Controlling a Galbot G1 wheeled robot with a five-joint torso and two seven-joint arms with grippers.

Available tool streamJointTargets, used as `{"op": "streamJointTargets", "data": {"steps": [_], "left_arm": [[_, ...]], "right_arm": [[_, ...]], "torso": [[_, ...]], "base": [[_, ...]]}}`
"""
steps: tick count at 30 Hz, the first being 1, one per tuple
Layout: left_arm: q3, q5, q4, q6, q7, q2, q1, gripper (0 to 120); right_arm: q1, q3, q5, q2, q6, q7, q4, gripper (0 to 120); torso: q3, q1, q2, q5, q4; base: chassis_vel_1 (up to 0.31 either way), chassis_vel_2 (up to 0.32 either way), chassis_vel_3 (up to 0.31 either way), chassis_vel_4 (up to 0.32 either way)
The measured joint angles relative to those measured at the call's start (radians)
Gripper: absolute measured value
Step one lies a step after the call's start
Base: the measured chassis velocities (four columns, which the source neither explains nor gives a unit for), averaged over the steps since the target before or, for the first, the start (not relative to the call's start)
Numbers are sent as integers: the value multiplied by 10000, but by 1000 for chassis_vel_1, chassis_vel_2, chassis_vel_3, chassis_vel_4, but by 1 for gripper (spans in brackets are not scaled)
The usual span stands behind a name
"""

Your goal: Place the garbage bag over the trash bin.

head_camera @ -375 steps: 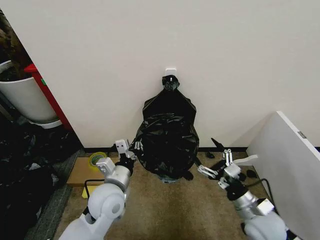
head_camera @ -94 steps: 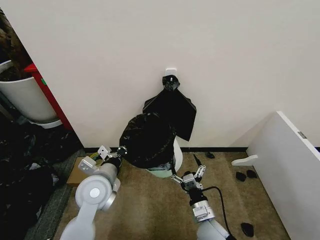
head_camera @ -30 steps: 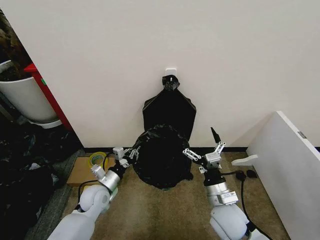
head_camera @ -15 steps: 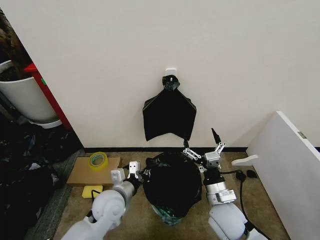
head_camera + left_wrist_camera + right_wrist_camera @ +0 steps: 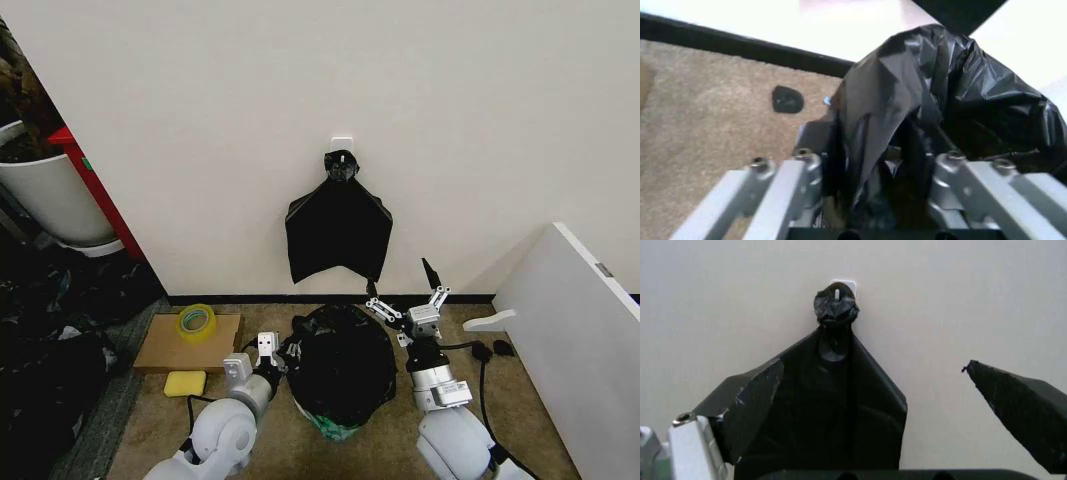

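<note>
- garbage bag [image 5: 342, 368] sits on the carpet floor [image 5: 500, 400] below the hooked bunch of bags [image 5: 338, 232], draped over something round; a bit of pale green base of the trash bin [image 5: 332, 427] peeks out under its lower edge, rest of bin hidden
- left tool [image 5: 276, 353] touches the bag's left side; in the left wrist view the left tool [image 5: 877, 165] has black film bunched between its fingers [image 5: 803, 172], but is opening to release the garbage bag [image 5: 940, 95]
- right tool [image 5: 405, 302] is just beside the bag's upper right edge, fingers spread apart, nothing held; right wrist view looks at the hooked bunch of bags [image 5: 823, 405] on the wall, not at the bin
- key relation: bag lies between the two tools, left one nearer and releasing it, right one free and slightly higher than the bag's top
- judgement: bag looks mostly over the bin, hem probably needs pulling lower on the right
- around the bag: tape roll [image 5: 196, 321] on cardboard [image 5: 165, 352] and yellow sponge [image 5: 185, 383] to its left, well apart; white panel [image 5: 575, 330] off to its right
- nothing stands between the right tool and the bag
</note>
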Motion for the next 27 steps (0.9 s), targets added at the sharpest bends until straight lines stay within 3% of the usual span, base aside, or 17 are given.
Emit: {"op": "streamJointTargets", "data": {"steps": [6,10,13,15,16,18,19,22,27], "left_arm": [[-525,-302,-813,414,-425,71,154,60],[-707,-737,-1867,1567,-1385,588,292,77],[-771,-440,-2216,1471,-1526,803,358,86],[-797,351,-2375,692,-1240,845,413,94],[-797,351,-2375,692,-1240,845,413,94],[-834,2230,-2334,-1042,-330,594,466,100],[-834,2230,-2334,-1042,-330,594,466,100],[-1032,4519,-2304,-2882,802,-544,392,100],[-1937,5050,-2323,-3305,1240,-1061,412,100]], "right_arm": [[-68,-8,-11,29,-6,-13,23,100],[-60,-13,-8,35,-62,-18,27,100],[-52,-14,3,45,-125,-18,26,100],[-79,-15,25,61,-318,56,74,100],[-79,-15,25,61,-318,56,74,100],[-196,22,92,86,-832,248,262,100],[-196,22,92,86,-832,248,262,100],[-343,879,-432,242,-1867,278,378,100],[-399,1598,51,318,-2550,190,721,100]], "torso": [[0,0,0,-1,0],[0,0,0,-1,0],[0,0,0,0,0],[0,0,0,0,1],[0,0,0,0,1],[0,0,0,2,0],[0,0,0,2,0],[0,0,0,-1,-2],[1,0,0,1,-2]], "base": [[0,0,0,0],[0,0,0,0],[0,0,0,0],[0,0,0,0],[0,0,0,0],[0,0,0,0],[0,0,0,0],[0,0,0,0],[0,0,0,0]]}}
